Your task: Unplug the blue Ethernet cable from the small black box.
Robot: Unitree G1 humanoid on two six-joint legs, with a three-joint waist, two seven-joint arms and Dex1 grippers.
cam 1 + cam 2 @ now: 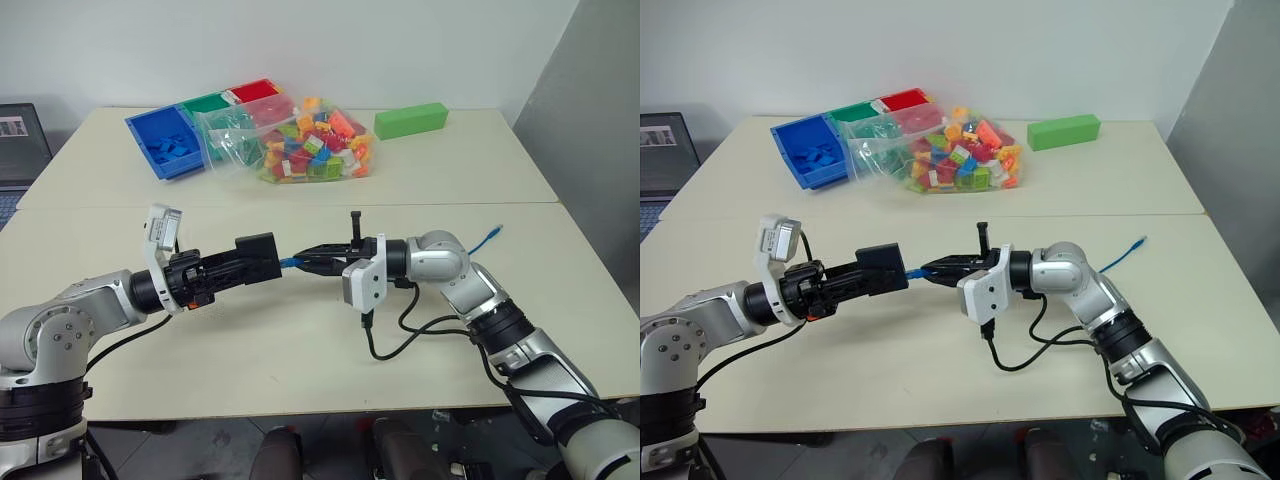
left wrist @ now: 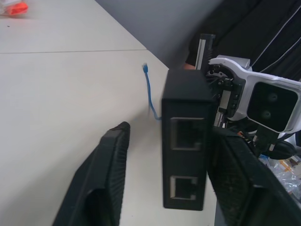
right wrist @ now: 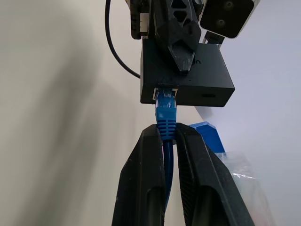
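The box [image 1: 256,256] was held above the table [image 1: 300,340], clear of its surface, between the fingers of the left gripper [image 1: 250,262], which were still closing on it. In the left wrist view one finger [image 2: 244,183] lay against the box's side, while the other [image 2: 101,188] stood a little apart from it; two ports could be seen on the face turned to that camera. The left gripper was pointed roughly level, toward the right gripper [image 1: 306,262], which was pointed back at it.

The blue cable [image 3: 165,123] was still plugged into a port on the box's side. The right gripper was clamped on the cable just behind the plug, its fingers [image 3: 141,183] pressed to either side of the blue boot. The plug sat in the port, with only a short stretch of cable bridging box and gripper. The cable's free end [image 1: 490,236] was seen over the table beyond the right arm.

At the far side of the table were set a blue bin [image 1: 165,140], a clear bag of coloured bricks [image 1: 305,145] just beside it, and a green block [image 1: 410,120] further right, all well apart from the grippers.
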